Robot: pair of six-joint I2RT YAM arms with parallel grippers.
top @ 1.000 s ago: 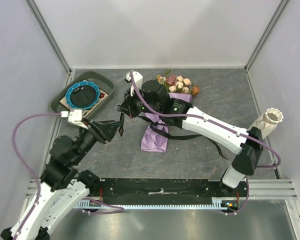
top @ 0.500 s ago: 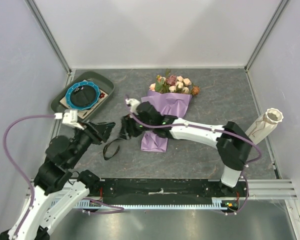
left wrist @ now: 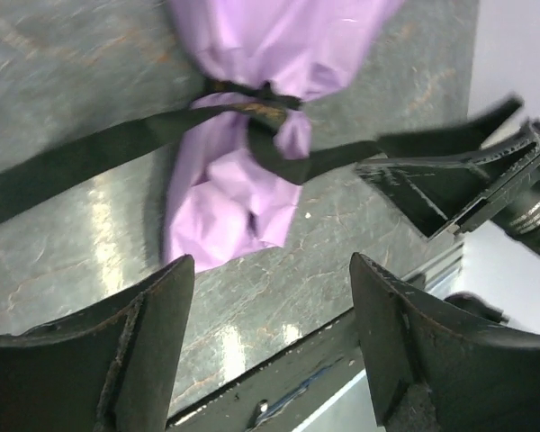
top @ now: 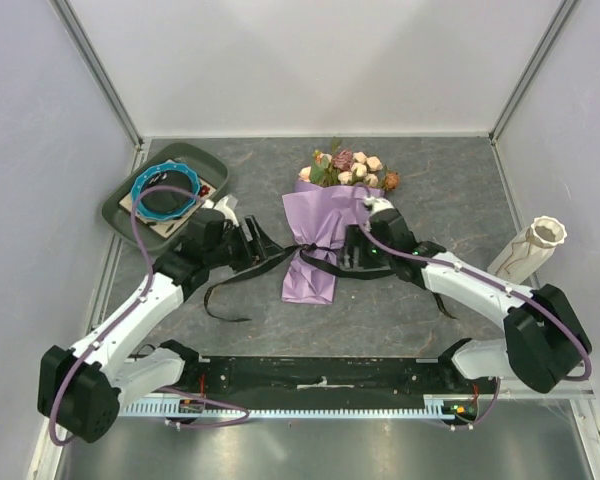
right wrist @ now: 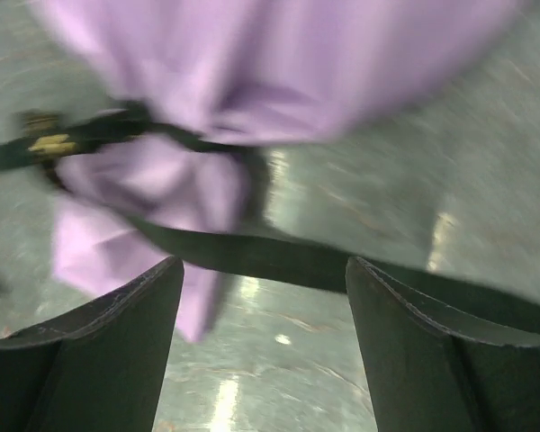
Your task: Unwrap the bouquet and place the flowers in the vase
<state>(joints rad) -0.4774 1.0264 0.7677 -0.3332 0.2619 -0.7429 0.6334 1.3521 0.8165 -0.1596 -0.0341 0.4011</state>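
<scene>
The left jaws are seen wide apart in the left wrist view, and nothing is held between them. The right jaws are parted widely as well. A length of the black ribbon is seen across their gap without being clamped, and whether it is touched cannot be told. Both pairs are kept low over the dark grey marbled surface, one on each side of the tied waist of the bouquet of small roses in a lilac paper cone. This bouquet is laid flat in the middle of the surface. Its pink, mauve and cream flowers are turned to the far wall, and its narrow end is turned to the arm bases. The ribbon is knotted round the cone, and its loose ends are spread over the surface to both sides. The cream-white ribbed vase is found upright at the right edge, well apart from the bouquet. A dark green tray with a blue-rimmed ring in it is placed at the far left.
</scene>
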